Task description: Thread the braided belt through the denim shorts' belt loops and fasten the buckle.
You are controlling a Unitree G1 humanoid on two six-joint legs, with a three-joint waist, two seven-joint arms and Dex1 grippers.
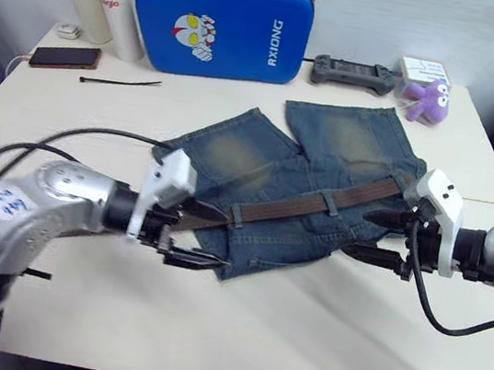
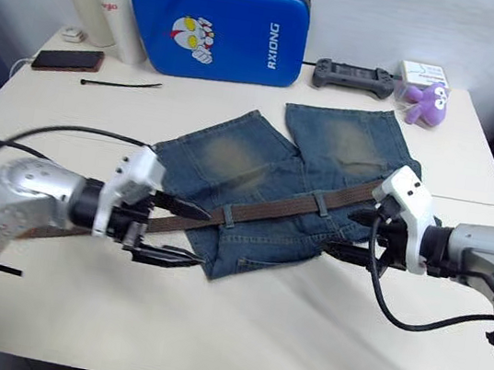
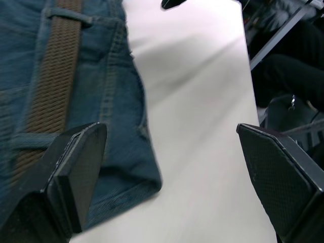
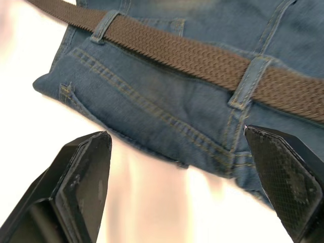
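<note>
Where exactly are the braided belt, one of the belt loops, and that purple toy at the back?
braided belt (image 2: 271,210), right eye view, mid-strap across the waistband.
belt loop (image 4: 246,83), right wrist view, denim strip crossing over the strap.
purple plush toy (image 1: 429,99), left eye view, its round body.

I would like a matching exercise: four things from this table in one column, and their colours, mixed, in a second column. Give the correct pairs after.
Things:
1. braided belt
2. denim shorts
3. plush toy
4. phone

Colours:
A. purple
B. faded blue
C. black
D. dark brown

Pairs: 1-D, 2-B, 3-A, 4-C
</note>
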